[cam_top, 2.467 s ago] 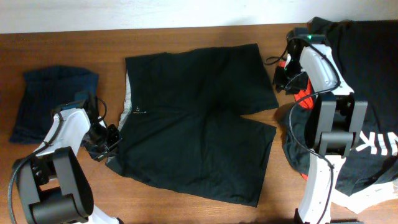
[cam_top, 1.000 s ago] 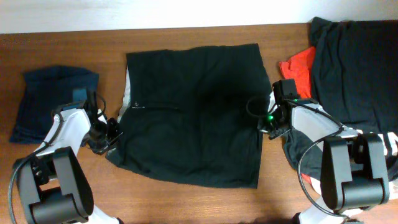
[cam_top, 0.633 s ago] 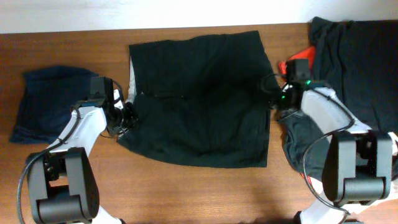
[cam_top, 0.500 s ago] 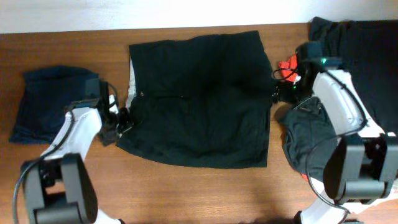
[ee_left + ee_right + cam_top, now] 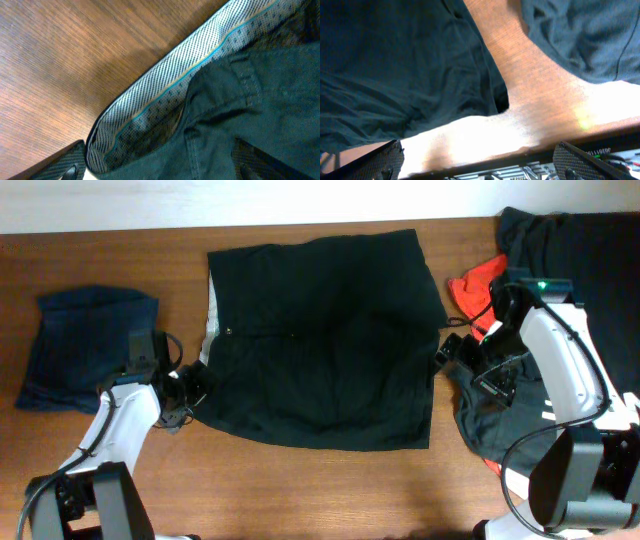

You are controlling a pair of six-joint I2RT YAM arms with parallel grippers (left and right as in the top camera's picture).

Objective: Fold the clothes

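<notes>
1. The wooden worktop (image 5: 300,490) is seen from above, and bare wood is left along its near edge.
2. The black shorts (image 5: 320,340) are laid flat in the middle of the worktop, reaching almost to the far edge. They are doubled into one roughly rectangular shape, with the waistband turned towards the left edge. In the left wrist view the patterned grey waistband lining (image 5: 165,90) is shown turned outward against the wood.
3. A pile of clothes (image 5: 580,250) is heaped at the far right corner and down the right edge. It is made up mostly of black garments. A red garment (image 5: 475,280) is shown at its inner side, and a dark grey garment (image 5: 490,415) is spread nearer the near edge.
4. A dark blue garment (image 5: 85,345) is folded beside the left edge, well apart from the shorts.
5. The right arm (image 5: 560,360) is reached in from the right edge. The right jaws are held wide open with nothing between them, over the strip of wood between the shorts' right side and the grey garment.
6. The left arm (image 5: 125,410) is extended from the near left corner. The left jaws are spread wide at the shorts' waistband corner, and nothing is clamped.
</notes>
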